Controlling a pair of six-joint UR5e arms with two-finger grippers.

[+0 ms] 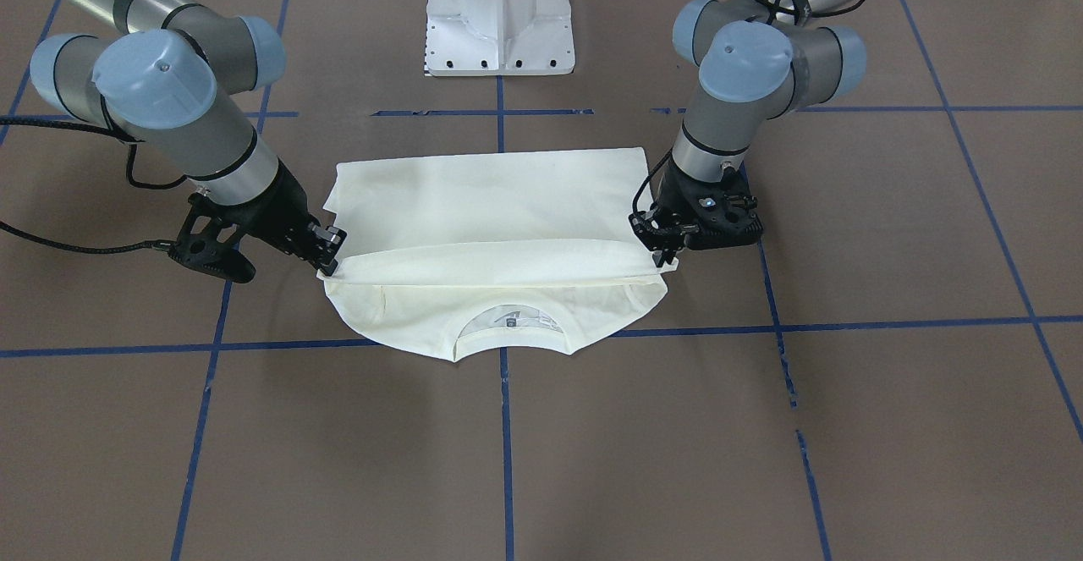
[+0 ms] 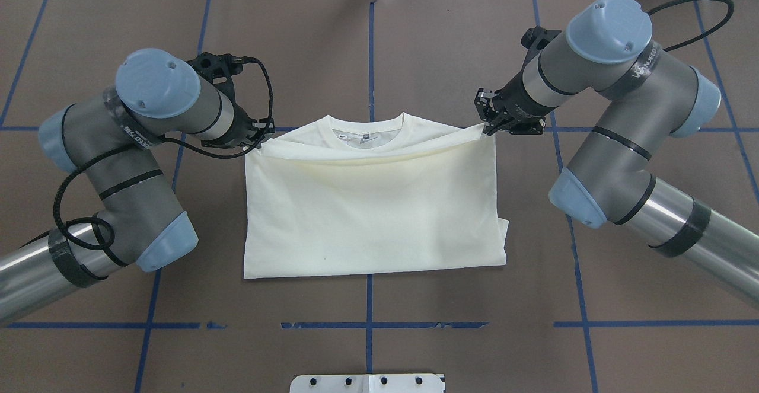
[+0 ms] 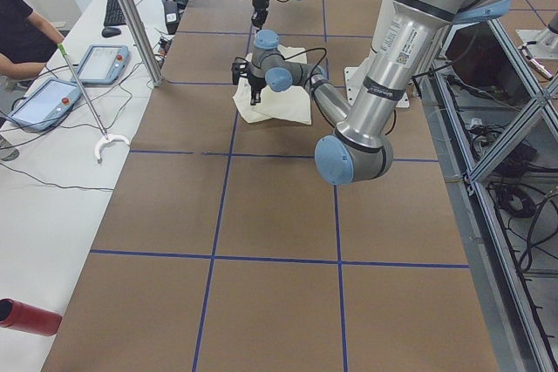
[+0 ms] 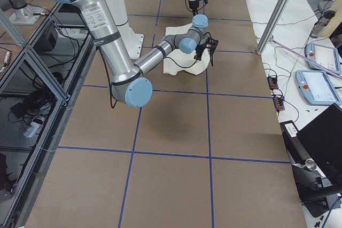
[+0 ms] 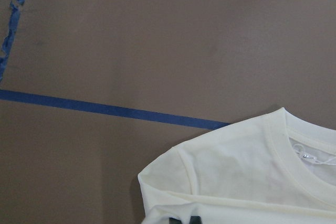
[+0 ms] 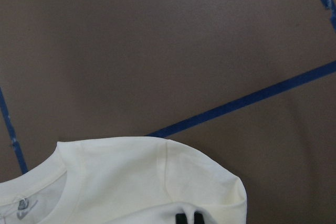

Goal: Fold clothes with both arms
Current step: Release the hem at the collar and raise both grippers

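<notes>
Left claw and right claw pinched the folded edge of the cream-white shirt (spanning between them), collar just beyond.

Shirt lies mid-table, its folded-over edge raised near the collar. Left gripper and right gripper each pinch one end of that edge, so both corners are occupied. Left arm and right arm flank the cloth, bent elbows standing over the table on either side; side approach blocked. Bare table beyond the collar: open lane. Strip between near hem and white base open too, the base bounding it.
</notes>
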